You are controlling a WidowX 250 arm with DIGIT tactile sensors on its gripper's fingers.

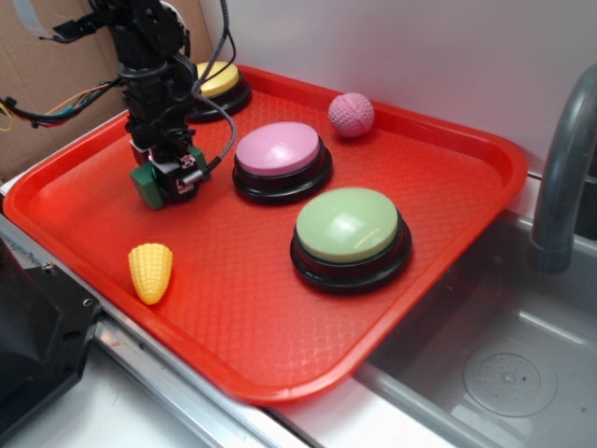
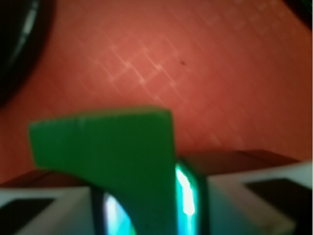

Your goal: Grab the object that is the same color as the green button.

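The small dark green block point(image 1: 146, 183) is at the left of the red tray point(image 1: 448, 140), between my gripper's fingers. My gripper point(image 1: 166, 177) points straight down and is closing on the block. In the wrist view the block point(image 2: 112, 156) is between the two white fingers point(image 2: 254, 196), with its arch cut-out at the lower left. The green button point(image 1: 348, 224), pale green dome on a black base, sits well to the right, near the tray's middle.
A pink-topped button point(image 1: 278, 149) stands just right of the gripper. A yellow-topped button point(image 1: 217, 82) is behind it. A pink ball point(image 1: 352, 114) lies at the back. Yellow toy corn point(image 1: 150, 271) lies near the front left rim. A sink and grey faucet point(image 1: 560, 177) are to the right.
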